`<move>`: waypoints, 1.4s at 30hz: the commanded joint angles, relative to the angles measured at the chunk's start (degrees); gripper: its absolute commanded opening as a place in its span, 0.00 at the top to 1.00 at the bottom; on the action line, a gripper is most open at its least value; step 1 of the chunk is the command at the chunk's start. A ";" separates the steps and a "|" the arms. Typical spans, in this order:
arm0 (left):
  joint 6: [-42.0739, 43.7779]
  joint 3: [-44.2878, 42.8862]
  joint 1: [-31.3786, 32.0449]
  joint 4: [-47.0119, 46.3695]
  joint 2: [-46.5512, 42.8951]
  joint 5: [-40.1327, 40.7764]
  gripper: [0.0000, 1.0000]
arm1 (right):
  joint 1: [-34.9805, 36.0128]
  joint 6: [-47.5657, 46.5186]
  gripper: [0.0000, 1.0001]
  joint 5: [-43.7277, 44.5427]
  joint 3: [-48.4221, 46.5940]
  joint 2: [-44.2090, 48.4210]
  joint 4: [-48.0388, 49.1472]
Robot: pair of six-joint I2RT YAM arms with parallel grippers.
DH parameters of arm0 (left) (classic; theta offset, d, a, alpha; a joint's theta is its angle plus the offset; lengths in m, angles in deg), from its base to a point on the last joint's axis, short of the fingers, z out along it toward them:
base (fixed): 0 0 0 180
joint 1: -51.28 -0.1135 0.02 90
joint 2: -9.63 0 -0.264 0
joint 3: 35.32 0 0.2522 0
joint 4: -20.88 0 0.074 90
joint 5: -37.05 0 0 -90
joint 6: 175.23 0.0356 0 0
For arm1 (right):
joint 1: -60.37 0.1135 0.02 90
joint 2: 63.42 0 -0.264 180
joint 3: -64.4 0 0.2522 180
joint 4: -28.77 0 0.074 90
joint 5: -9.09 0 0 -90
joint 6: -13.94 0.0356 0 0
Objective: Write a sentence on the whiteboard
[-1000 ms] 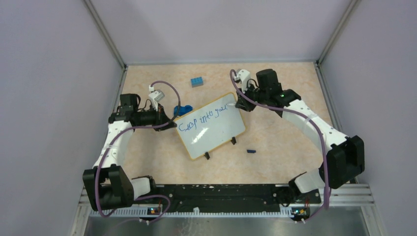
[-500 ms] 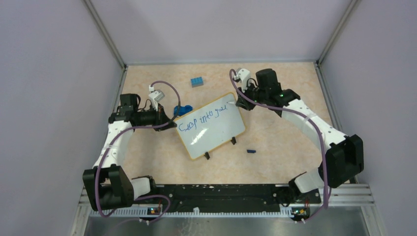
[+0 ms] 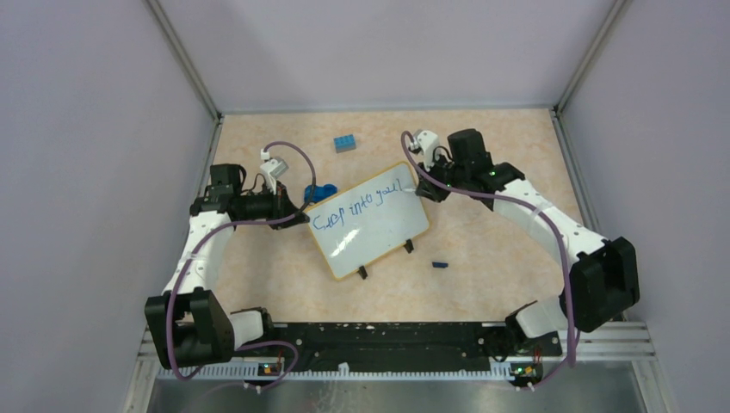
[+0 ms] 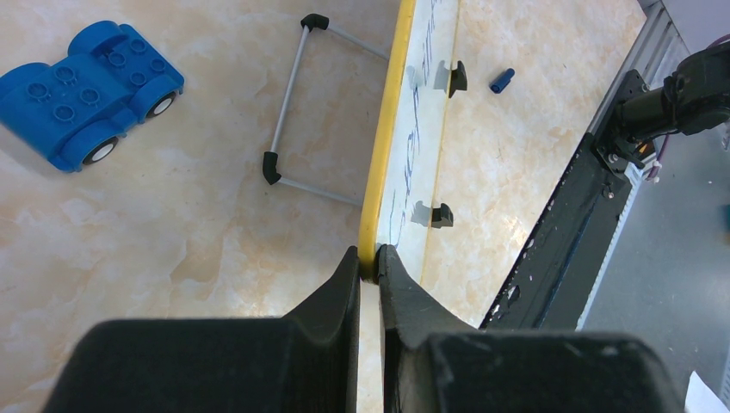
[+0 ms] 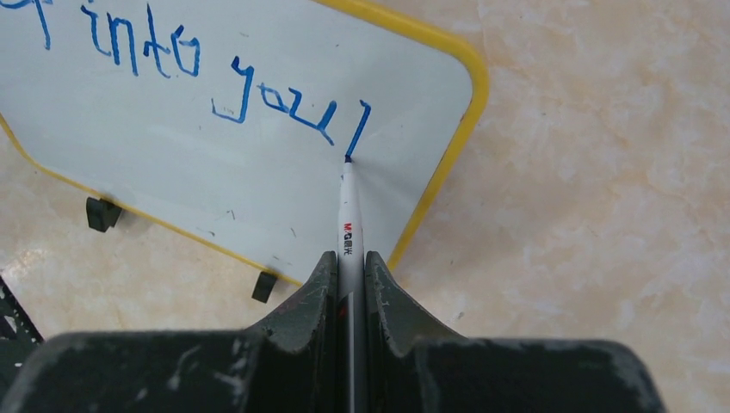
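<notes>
Top view: whiteboard (image 3: 372,225) sits mid-bench (image 3: 482,258), skewed, with its two black clip feet on the edge facing the near-right corner. The sentence (image 3: 357,206) is one blue line along the board's far half. Left gripper (image 3: 299,216) is at the board's left corner, right gripper (image 3: 421,183) at its far-right corner. A blue toy car (image 3: 320,193) lies just beyond the left gripper, a blue brick (image 3: 345,143) near the far edge, and a small dark cap (image 3: 440,264) near-right of the board. Left wrist view: jaws pressed together on the board's yellow rim, pinching it edge-on; a wire stand (image 4: 293,112) lies between car and board. Right wrist view: jaws clamped on a white marker (image 5: 349,219), its blue tip touching the board at the foot of the last stroke, after "into you"; the earlier word is cut off.
</notes>
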 commanded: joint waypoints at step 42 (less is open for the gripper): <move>1.62 0.85 0.41 -0.16 -0.59 1.55 0.87 | 1.29 -2.05 1.00 -12.06 -3.82 4.84 -3.96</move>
